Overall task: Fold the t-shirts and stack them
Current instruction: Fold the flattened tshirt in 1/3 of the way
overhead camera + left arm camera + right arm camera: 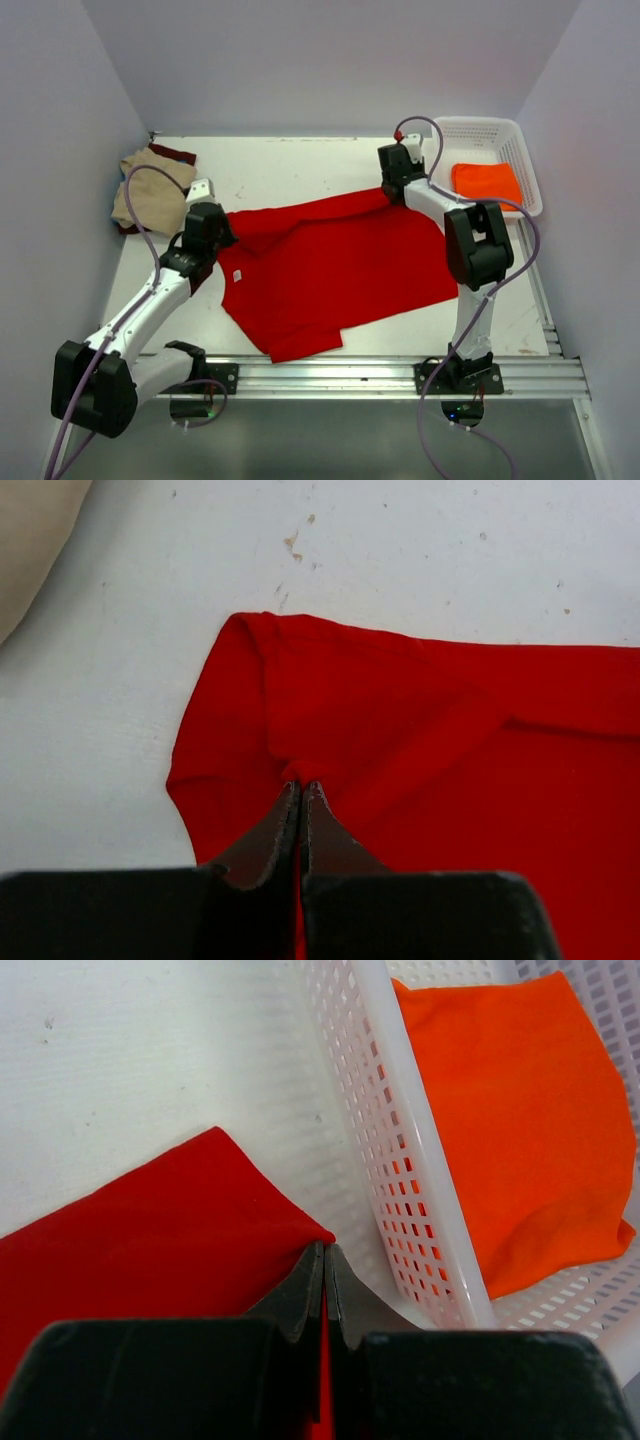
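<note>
A bright red t-shirt [330, 265] lies spread across the middle of the table, its far edge pulled taut between both arms. My left gripper [212, 232] is shut on the shirt's left end; in the left wrist view the gripper [301, 785] pinches a fold of red cloth [400, 720]. My right gripper [396, 190] is shut on the right corner, and the right wrist view shows that gripper [325, 1248] with red cloth [150, 1230] clamped between the tips. An orange t-shirt [486, 182] lies folded in the white basket [527, 160]. A tan t-shirt [150, 190] lies folded at the far left over a dark maroon one [173, 153].
The white basket [400, 1140] stands just right of my right gripper at the back right. A metal rail [380, 372] runs along the table's near edge. Grey walls close in the left, back and right sides.
</note>
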Controlling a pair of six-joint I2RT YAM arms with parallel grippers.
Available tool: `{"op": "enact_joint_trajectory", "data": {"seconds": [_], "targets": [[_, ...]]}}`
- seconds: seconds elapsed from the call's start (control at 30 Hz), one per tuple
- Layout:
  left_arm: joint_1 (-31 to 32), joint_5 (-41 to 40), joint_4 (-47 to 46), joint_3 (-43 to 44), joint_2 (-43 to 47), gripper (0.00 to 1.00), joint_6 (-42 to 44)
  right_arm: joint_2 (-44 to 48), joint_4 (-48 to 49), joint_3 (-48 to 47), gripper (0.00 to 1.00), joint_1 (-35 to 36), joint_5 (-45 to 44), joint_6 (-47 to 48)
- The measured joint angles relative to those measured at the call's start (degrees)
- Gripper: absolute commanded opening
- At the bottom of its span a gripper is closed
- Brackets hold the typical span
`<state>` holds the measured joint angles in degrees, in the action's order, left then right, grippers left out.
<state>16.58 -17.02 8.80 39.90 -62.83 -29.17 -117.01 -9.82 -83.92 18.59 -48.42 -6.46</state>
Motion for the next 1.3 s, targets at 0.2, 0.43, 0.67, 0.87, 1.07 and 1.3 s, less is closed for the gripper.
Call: {"op": "enact_joint_trajectory", "data": {"seconds": [0.2, 0.43, 0.67, 0.87, 1.07, 1.3], "targets": [[0.07, -0.68, 3.37, -2.32, 4.96, 0.00, -1.84, 0.20, -0.15, 2.08, 0.00, 0.00, 0.02, -1.68], [0.11, -1.20, 7.13, -2.29, 9.14, 0.00, -1.95, 0.22, -2.91, 3.69, 0.00, 0.00, -0.07, -3.32], [0.11, -0.96, 9.57, -2.86, 10.78, 0.00, -2.34, 0.31, -3.80, 4.57, 0.00, 0.00, -0.09, -4.17], [0.11, 1.01, 10.71, -4.42, 11.10, 0.00, -3.37, 0.31, -4.59, 4.61, 0.00, 0.00, -0.11, -4.68], [0.13, 3.15, 10.78, -6.45, 11.41, 0.27, -5.22, 0.31, -4.98, 4.68, 0.00, 0.00, -0.13, -4.87], [0.22, 4.85, 12.46, -6.91, 11.39, 0.97, -9.22, 1.29, -7.06, 4.83, 0.80, 0.00, -0.04, -5.92]]}}
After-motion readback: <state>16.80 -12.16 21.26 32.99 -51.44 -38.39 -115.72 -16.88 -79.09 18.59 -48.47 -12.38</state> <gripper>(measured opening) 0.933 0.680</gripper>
